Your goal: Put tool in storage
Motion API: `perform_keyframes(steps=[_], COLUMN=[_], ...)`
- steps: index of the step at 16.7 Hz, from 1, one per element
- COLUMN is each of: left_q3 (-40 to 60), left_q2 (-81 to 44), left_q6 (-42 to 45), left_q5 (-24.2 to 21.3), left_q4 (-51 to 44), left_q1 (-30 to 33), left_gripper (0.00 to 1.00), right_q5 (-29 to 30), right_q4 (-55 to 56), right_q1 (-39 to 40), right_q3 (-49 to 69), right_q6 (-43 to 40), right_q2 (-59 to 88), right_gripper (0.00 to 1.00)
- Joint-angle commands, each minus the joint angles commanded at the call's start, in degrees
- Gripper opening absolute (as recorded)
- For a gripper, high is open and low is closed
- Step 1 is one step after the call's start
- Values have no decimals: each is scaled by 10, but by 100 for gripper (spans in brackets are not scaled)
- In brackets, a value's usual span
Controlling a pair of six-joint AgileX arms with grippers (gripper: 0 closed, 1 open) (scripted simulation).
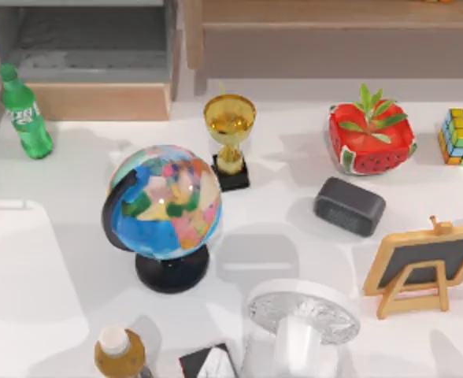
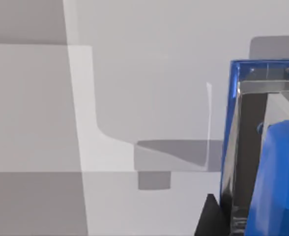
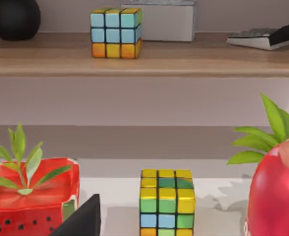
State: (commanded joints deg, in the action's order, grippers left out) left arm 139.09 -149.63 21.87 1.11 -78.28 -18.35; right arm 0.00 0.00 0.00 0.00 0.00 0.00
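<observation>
- At the far left of the counter (image 1: pixel 42 260), in the top view, the storage drawer (image 1: pixel 98 101) stands open beside the green bottle (image 1: pixel 25 118). The globe (image 1: pixel 164 205) and the trophy (image 1: pixel 230 138) stand near it towards the middle. A wide or low approach to the drawer could clip the bottle or the globe and tip either one.
- In the left wrist view, the blue bar (image 2: pixel 282 187) sits very close to the lens, over the pale counter with its shadows and reflections. The dark wedge beside it may be part of the left tool (image 2: pixel 211 223). I cannot tell whether that tool is spread or pinching the bar.
- If the hold is loose or off-centre, the bar could swing, catch a drawer wall, or fall outside the storage.
- In the right wrist view, the right tool (image 3: pixel 85 219) shows as a dark corner just beside the watermelon planter (image 3: pixel 31 196), facing the puzzle cube (image 3: pixel 166 201) and the shelf (image 3: pixel 144 61). Its opening cannot be told either, and it carries nothing that I can see. A careless move there could nudge the planter.
</observation>
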Motion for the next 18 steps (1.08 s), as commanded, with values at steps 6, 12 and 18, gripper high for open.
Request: perform_keyframes(steps=[6,12,18], left_q3=[0,0,0], left_q2=[0,0,0], left_q6=[0,0,0], left_q5=[0,0,0], left_q4=[0,0,0], left_q1=[0,0,0], left_gripper=[53,98,100], right_q5=[0,0,0], right_q4=[0,0,0], right_q1=[0,0,0], right_q3=[0,0,0], right_q6=[0,0,0], right_q2=[0,0,0], right_gripper=[100,100,100])
